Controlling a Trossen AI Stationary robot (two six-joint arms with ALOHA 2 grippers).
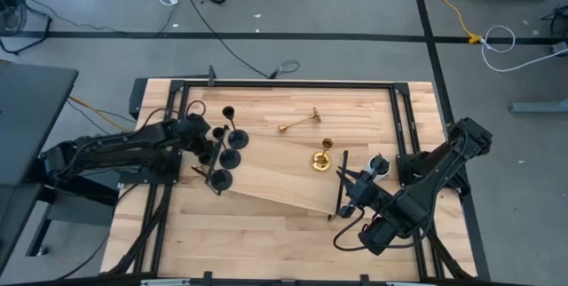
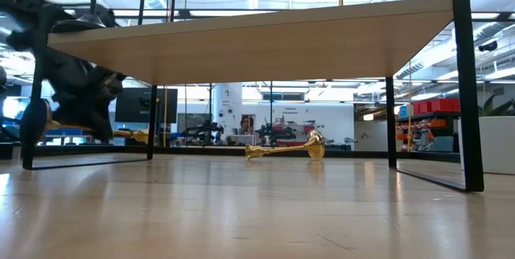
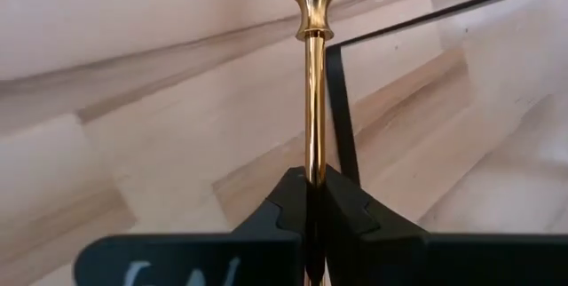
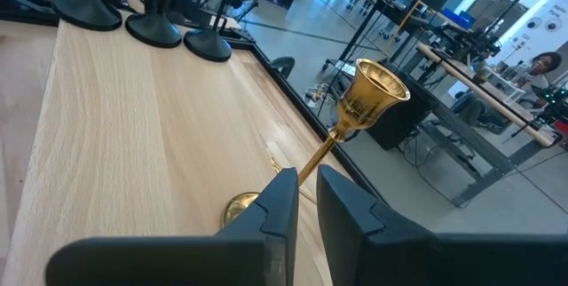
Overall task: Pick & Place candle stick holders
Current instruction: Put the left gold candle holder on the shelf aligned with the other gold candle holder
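Three black candlesticks (image 1: 222,148) clustered at board's left end, high view; left gripper (image 1: 197,135) beside them; one gold candlestick lying flat (image 1: 300,123), another upright (image 1: 323,156). Right gripper (image 1: 355,188) near board's right end. Low view: fallen gold piece seen beneath raised board (image 2: 265,46). Left wrist: fingers (image 3: 284,202) clamped on gold stem (image 3: 313,99), likely for placing. Right wrist: fingers (image 4: 275,202) slightly apart, holding nothing.
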